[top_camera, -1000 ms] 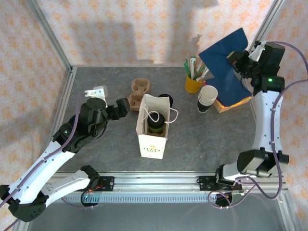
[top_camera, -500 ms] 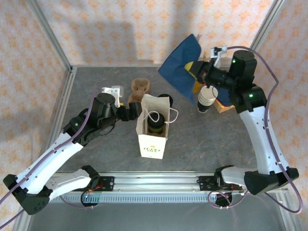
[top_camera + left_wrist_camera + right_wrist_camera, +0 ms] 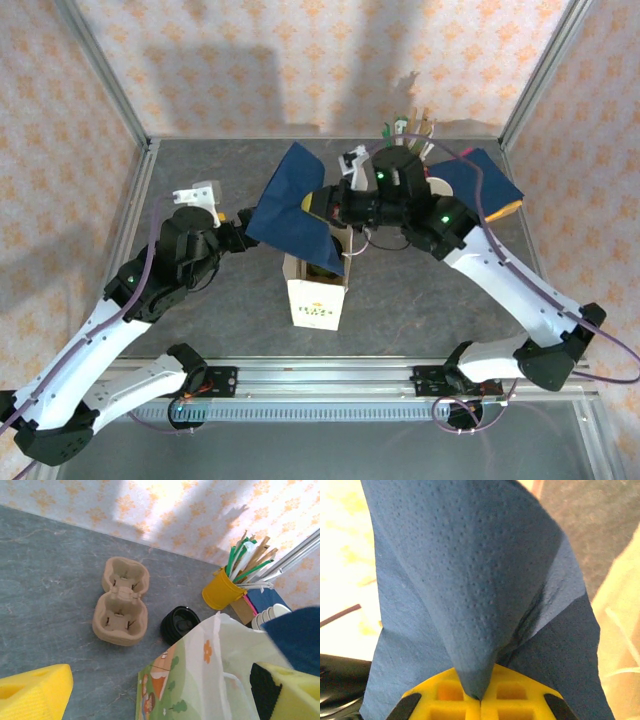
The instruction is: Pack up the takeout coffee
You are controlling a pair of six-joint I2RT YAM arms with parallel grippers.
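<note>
Swung the right gripper (image 3: pixel 314 204) from the upper right corner to centre frame over the last second, bringing along the dark blue paper napkin (image 3: pixel 292 208). Clenched tight on a gathered fold of that napkin, going by the wrist view, with the sheet fanning out above the mouth of the white paper carrier bag (image 3: pixel 317 300). Drew the left gripper (image 3: pixel 240 235) back a little to the bag's left; spread wide there, grasping nothing. Can just make out the takeout coffee (image 3: pixel 320 266), a small olive-green cup with a round black plastic lid, as a dark shape inside the bag, at centre frame under the napkin's lower edge. Appears to stand upright, long axis running with the bag's height, though mostly hidden. Lies beneath and slightly frame-down of the right gripper, so nearer that arm than the left. Probably calls for lowering the napkin straight down into the bag, beside the lid, without catching the paper rim.
</note>
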